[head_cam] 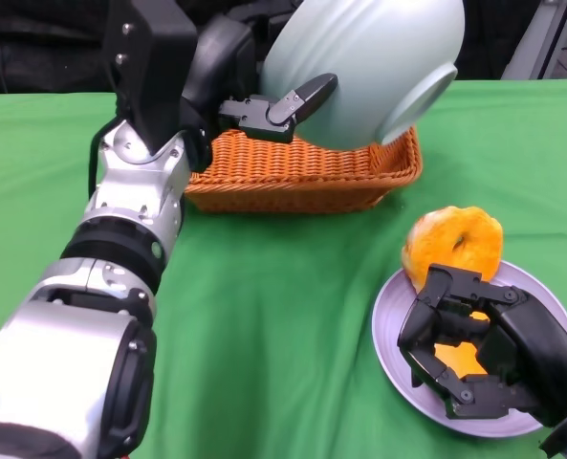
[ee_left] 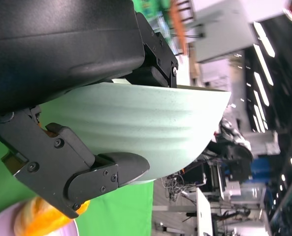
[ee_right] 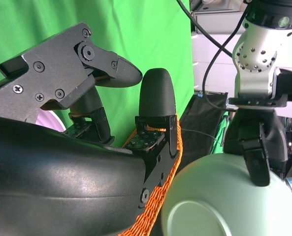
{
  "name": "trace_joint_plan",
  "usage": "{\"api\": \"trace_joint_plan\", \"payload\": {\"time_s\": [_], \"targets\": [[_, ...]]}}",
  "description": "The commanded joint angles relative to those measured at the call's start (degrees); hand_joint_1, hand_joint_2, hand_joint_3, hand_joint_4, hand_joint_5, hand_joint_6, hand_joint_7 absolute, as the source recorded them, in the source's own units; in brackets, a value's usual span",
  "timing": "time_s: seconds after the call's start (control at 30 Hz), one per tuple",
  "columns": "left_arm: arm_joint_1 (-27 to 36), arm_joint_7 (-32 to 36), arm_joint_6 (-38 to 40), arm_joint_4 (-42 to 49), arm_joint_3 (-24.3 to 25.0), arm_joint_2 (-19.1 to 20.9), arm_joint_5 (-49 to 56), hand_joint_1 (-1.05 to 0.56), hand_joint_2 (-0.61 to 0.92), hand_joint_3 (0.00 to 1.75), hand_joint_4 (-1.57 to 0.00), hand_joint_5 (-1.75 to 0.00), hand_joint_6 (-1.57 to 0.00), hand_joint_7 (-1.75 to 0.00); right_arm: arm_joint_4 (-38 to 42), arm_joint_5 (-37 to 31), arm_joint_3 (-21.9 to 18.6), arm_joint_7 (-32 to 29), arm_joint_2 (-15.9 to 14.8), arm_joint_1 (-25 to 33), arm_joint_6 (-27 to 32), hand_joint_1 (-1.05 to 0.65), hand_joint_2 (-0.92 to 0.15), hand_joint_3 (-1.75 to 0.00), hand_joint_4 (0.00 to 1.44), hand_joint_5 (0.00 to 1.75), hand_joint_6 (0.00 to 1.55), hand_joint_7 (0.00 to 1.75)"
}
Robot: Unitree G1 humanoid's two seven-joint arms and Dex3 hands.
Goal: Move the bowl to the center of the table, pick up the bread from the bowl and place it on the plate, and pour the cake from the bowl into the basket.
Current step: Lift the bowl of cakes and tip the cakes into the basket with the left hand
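Tipping over basket [head_cam: 302, 177] | bowl [head_cam: 369, 62] — pale green, ribbed — left hand [head_cam: 264, 110] gripping

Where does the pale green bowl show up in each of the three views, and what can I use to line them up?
Head view: the bowl is at top centre, tipped over the basket and held by the left hand.
Right wrist view: lower right, foot ring facing the camera.
Left wrist view: across the middle, ribbed outer wall.
Shared landmark: the left hand's black finger lying on the bowl's outer wall appears in all three views.
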Motion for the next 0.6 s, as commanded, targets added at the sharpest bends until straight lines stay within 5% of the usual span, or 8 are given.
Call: {"api": "trace_joint_plan", "payload": {"time_s": [0.03, 0.3, 0.6], "targets": [[-4.01, -0.01, 6.30, 0.79, 5.04, -1.80, -4.11, -0.19, 0.36, 1.35, -0.80, -1.75, -0.73, -1.59, -0.43, 0.68, -0.92, 0.46, -1.22, 0.89, -0.39, -0.16, -0.58, -0.90, 0.72, 1.68, 0.64, 1.40], [-5.35, 2.84, 19.38, 1.22, 15.47, -5.69, -12.07, -0.13, 0.50, 1.28, -0.86, -1.75, -0.79, -1.53, -1.42, 1.29, -1.13, 1.14, -1.54, 2.28, -0.59, -0.16, -0.56, -0.94, 0.70, 1.70, 0.63, 1.43], [-6.24, 6.94, 25.08, 1.42, 22.63, -6.95, -16.92, -0.17, 0.64, 1.09, -0.81, -1.75, -0.75, -1.57, -1.72, 1.41, -0.90, 1.21, -1.50, 2.81, -0.80, -0.18, -0.53, -0.95, 0.72, 1.73, 0.63, 1.45]]}}
